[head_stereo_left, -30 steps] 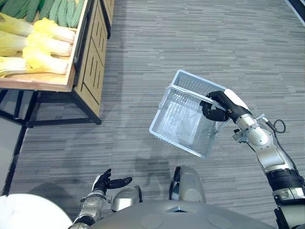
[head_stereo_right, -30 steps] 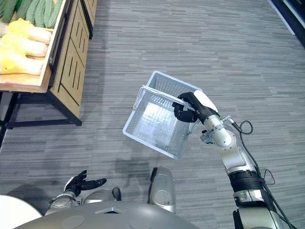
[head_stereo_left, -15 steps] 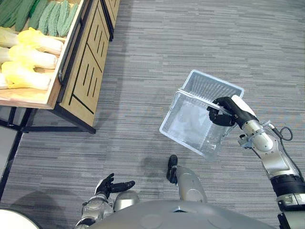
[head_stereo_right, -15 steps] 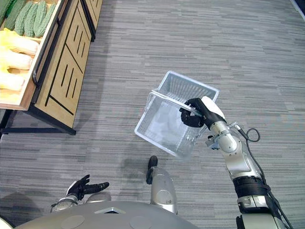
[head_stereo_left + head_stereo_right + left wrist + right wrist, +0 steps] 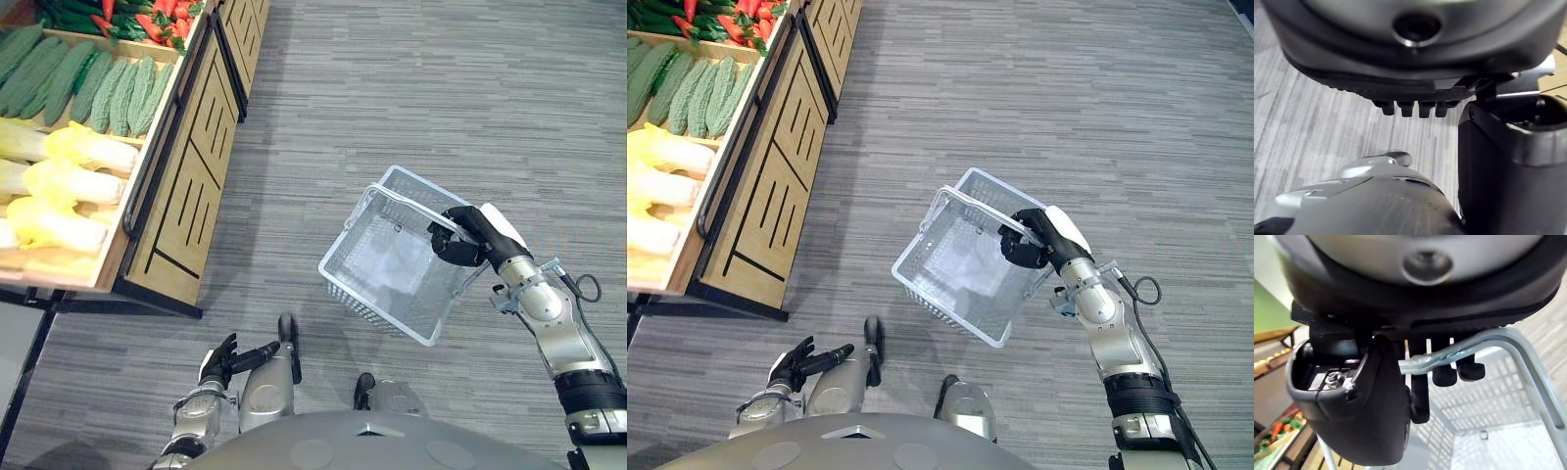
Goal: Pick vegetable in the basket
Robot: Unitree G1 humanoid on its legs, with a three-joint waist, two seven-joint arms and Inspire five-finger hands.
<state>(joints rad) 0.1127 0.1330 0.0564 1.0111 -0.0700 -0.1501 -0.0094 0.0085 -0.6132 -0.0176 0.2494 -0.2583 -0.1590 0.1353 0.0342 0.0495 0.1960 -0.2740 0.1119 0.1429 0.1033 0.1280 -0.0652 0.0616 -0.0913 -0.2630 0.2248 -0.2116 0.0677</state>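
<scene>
Out to my right, held above the grey striped floor [image 5: 392, 88], my right hand [image 5: 460, 238] has its fingers and thumb curled round the handle [image 5: 1464, 350] of a white mesh basket [image 5: 415, 193]. In the right wrist view the pale bar of that handle runs under my curled fingers [image 5: 1444, 374], with the thumb closed in front of it and the basket's perforated wall and bottom showing past them. The basket hangs tilted from my grip, its near left corner lowest and its open top turned up. A second handle loop [image 5: 377, 201] shows along its far left side, free of my hand.

My left hand [image 5: 223, 364] sits low and near, close against my body on the left. Its fingers are straight and relaxed and the thumb stands out to the right, with nothing in it. The left wrist view shows the tips of those fingers [image 5: 1410, 107] in a row above the floor.

Far to the left stands a wooden produce stand [image 5: 186, 186] with slatted front panels and a dark rail along its edge. The vegetables lie in its sloping trays: pale yellow napa cabbages [image 5: 69, 186] in the nearest tray, bumpy green bitter gourds [image 5: 122, 93] side by side in the tray beyond them, and carrots [image 5: 167, 15] at the far end beside some darker green vegetables that I cannot name. All of them are well apart from the basket and from both my hands, with open floor between.
</scene>
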